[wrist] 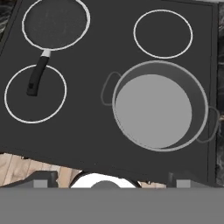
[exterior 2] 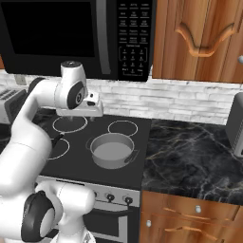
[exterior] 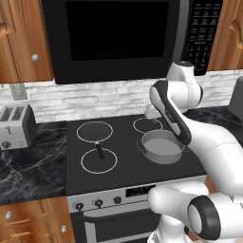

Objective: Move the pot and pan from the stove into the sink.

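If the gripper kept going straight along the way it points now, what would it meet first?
The open gripper looks down over the stove. Going straight on, it would probably meet the pot at its near rim first, or bare cooktop glass just beside it; depth is hard to judge. The pan lies well off that line.

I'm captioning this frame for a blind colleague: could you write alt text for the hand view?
Looking straight down on a black stove, a round grey pot with two loop handles sits on one burner. A flat black pan rests on another ring, its stick handle reaching over the neighbouring ring. One ring stays bare, and the open gripper hovers above.
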Tool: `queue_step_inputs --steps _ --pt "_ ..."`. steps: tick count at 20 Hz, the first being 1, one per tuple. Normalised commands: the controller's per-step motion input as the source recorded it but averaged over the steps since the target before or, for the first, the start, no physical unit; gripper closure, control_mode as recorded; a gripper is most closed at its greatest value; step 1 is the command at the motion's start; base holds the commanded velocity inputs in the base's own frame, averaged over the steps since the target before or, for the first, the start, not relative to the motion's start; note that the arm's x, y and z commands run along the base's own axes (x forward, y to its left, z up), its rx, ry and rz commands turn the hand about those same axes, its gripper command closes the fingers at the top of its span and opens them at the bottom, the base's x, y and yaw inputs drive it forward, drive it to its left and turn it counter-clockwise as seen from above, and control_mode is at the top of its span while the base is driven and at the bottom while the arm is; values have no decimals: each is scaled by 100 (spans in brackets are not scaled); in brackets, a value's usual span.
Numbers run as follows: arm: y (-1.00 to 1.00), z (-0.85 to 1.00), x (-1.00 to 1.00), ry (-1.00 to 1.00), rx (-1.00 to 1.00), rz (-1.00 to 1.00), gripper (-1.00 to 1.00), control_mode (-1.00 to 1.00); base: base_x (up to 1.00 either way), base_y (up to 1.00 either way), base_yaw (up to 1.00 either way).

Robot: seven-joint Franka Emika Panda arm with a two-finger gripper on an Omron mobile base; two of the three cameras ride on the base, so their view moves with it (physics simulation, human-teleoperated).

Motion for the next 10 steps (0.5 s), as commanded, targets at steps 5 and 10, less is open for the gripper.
queue_step_inputs --steps 5,10 --pt "-1 -38 -1 0 0 9 -100 -100 0 0 0" --pt "0 -40 0 1 0 12 -100 -100 0 0 0"
